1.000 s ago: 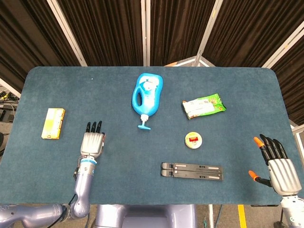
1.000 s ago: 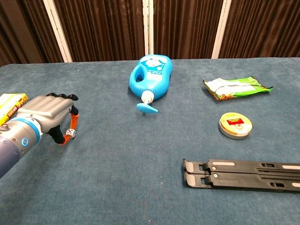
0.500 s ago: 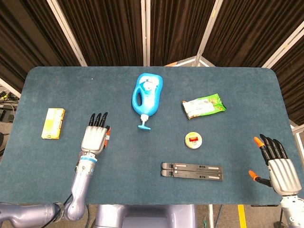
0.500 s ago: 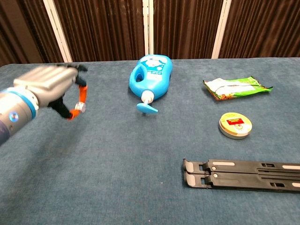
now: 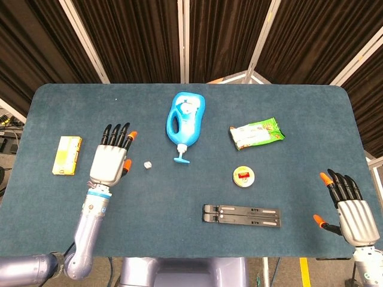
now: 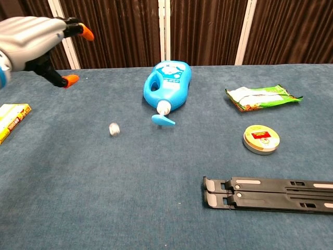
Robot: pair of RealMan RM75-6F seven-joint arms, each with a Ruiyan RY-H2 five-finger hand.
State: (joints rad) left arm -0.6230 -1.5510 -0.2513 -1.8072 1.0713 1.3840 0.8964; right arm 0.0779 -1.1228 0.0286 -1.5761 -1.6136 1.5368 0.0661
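Note:
A small white die [image 5: 147, 164] lies free on the blue table [image 5: 299, 101], just right of my left hand [image 5: 111, 158]. In the chest view the die [image 6: 114, 128] is blurred, and the left hand [image 6: 34, 41] is raised well above the table with its fingers apart and nothing in them. My right hand [image 5: 350, 206] hangs at the table's front right corner, fingers spread and holding nothing; the chest view does not show it.
A blue pump bottle [image 5: 185, 122] lies on its side at the centre back. A green packet [image 5: 256, 133], a round tin [image 5: 244, 176] and a black folded stand [image 5: 242, 216] sit to the right. A yellow box [image 5: 67, 155] lies at the left.
My left hand lifted from the table with the die pinched, rose further and spread its fingers; the die has left the hand. The right hand has not moved.

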